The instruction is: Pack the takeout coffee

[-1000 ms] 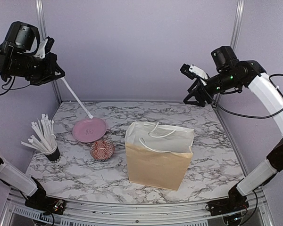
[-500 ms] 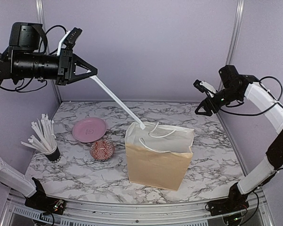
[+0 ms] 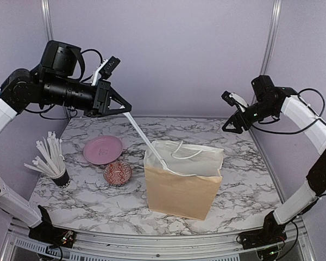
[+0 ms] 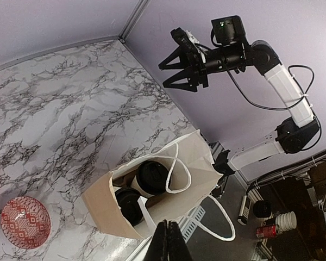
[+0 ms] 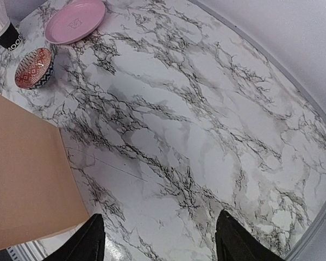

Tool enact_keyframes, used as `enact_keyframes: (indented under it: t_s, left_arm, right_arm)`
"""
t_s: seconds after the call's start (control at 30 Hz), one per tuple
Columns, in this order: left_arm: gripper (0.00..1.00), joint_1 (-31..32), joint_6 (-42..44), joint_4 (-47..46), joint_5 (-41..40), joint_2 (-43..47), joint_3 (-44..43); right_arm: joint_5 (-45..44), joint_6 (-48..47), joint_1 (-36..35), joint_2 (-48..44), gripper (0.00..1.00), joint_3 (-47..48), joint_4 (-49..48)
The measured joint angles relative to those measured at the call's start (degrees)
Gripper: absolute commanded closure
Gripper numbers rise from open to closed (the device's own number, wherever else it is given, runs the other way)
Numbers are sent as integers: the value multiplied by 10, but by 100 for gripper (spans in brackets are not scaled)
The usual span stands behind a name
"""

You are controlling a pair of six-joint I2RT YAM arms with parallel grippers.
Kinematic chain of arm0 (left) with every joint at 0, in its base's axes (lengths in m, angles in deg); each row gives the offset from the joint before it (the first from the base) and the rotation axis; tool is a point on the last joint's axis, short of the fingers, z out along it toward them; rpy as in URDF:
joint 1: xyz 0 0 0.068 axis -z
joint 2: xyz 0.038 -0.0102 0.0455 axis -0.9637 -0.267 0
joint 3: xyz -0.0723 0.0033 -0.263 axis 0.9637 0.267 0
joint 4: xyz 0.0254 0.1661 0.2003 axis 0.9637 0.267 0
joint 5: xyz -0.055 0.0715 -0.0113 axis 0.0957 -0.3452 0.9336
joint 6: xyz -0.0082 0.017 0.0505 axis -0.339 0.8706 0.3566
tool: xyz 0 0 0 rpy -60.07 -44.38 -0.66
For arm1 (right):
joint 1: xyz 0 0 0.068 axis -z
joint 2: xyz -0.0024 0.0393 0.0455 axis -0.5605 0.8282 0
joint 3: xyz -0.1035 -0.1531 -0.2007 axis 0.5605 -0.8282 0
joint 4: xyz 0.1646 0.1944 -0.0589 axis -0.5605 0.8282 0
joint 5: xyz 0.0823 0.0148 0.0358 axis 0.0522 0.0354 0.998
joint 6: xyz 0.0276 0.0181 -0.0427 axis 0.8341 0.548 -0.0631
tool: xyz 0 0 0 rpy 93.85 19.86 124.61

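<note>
Top view: left fingers (image 3: 118, 102) pinched a white straw (image 3: 144, 137), tip at the paper bag (image 3: 179, 190) mouth; right fingers (image 3: 231, 124) hung spread, empty. Left wrist: takeout coffee cups (image 4: 152, 176) stood inside the bag; a slanted push might topple it. Right wrist: wide fingers over marble tabletop (image 5: 206, 136).

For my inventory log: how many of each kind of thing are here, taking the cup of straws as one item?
takeout coffee cups: 2 (in the bag)
paper bag: 1
pink plate: 1
red patterned bowl: 1
cup of straws: 1
loose straw in the left gripper: 1
Total: 7
</note>
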Motion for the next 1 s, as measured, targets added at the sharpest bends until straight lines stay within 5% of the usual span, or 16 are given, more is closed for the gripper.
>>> enact_keyframes:
  t_s: [0.2, 0.57, 0.77, 1.0]
  left_arm:
    - [100, 17, -41, -121, 39, -34, 100]
    - [100, 42, -106, -266, 104, -90, 155]
    - [64, 58, -119, -272, 113, -122, 155]
    - [52, 59, -72, -174, 43, -121, 92]
  right_arm:
    - [5, 0, 0, 4, 33, -15, -2]
    - [26, -2, 0, 24, 33, -18, -3]
    - [36, -4, 0, 40, 33, -18, -3]
    - [43, -7, 0, 40, 33, -18, -2]
